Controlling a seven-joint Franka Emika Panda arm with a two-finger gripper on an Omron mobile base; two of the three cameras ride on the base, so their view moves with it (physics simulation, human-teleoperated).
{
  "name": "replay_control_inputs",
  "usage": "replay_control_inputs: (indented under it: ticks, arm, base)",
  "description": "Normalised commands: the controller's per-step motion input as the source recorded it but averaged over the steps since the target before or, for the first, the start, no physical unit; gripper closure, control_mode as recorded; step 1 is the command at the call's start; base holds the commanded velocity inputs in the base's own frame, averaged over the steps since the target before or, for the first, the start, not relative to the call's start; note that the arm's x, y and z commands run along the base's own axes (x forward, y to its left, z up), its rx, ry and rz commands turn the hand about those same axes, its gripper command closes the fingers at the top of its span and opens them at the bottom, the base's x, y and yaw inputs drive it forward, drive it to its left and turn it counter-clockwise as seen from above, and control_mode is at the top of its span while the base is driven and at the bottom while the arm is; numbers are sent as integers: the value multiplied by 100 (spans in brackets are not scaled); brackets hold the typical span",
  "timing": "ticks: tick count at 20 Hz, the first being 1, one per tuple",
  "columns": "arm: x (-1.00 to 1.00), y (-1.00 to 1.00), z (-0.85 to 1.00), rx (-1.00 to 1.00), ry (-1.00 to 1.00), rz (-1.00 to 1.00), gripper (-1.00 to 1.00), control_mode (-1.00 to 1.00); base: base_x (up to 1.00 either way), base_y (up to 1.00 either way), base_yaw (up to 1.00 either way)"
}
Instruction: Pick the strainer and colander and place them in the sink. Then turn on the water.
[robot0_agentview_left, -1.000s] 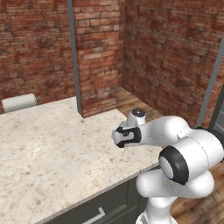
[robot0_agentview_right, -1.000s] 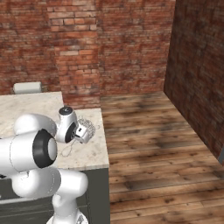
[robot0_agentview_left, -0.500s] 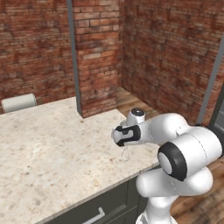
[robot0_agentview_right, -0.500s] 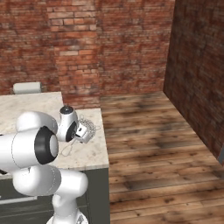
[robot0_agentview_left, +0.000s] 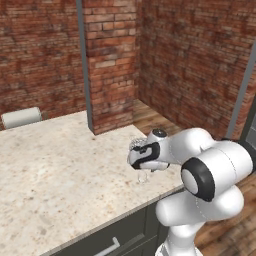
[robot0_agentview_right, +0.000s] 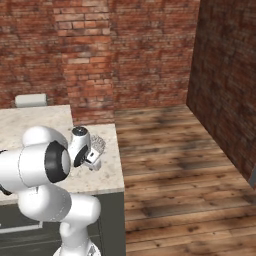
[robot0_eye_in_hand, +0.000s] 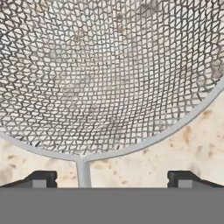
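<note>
The strainer (robot0_eye_in_hand: 109, 78), a silvery wire-mesh basket, lies on the speckled counter close under my hand, and its thin wire handle (robot0_eye_in_hand: 82, 173) runs down between my fingertips, nearer the left one. My gripper (robot0_eye_in_hand: 111, 178) is open, with both dark fingertips (robot0_eye_in_hand: 41, 178) apart from the wire. From the base, the hand hangs over the strainer (robot0_agentview_left: 136, 144) at the counter's right end, gripper (robot0_agentview_left: 142, 173) pointing down. In the right base view the mesh (robot0_agentview_right: 98, 145) shows just beyond the gripper (robot0_agentview_right: 94, 163). The colander, the sink and the water are out of view.
The counter (robot0_agentview_left: 55, 170) ends just right of the strainer, above a wooden floor (robot0_agentview_right: 170, 165). A brick pillar (robot0_agentview_left: 107, 65) stands at the counter's back. A white roll (robot0_agentview_left: 21, 117) lies at the far left rear. A dark cabinet front (robot0_agentview_left: 125, 240) is below the front edge.
The hand has shifted only slightly above the strainer. The jaws have stayed wide open and the strainer has shifted and turned slightly.
</note>
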Motion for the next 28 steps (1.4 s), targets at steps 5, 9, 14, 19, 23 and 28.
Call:
replay_control_inputs:
  ticks: [5,9,14,19,23,28]
  arm:
    - [15,16,-25,2,0,0,100,-100]
    - [8,23,-16,0,0,0,100,-100]
    - [-8,16,-8,0,-2,0,100,-100]
    - [-44,5,0,-1,-10,0,100,-100]
    - [-51,0,38,-4,-44,-6,100,-100]
    - [-26,0,99,-7,-22,-8,100,-100]
  base:
    - [0,0,0]
    - [0,0,0]
    - [0,0,0]
    - [0,0,0]
    - [0,0,0]
    - [0,0,0]
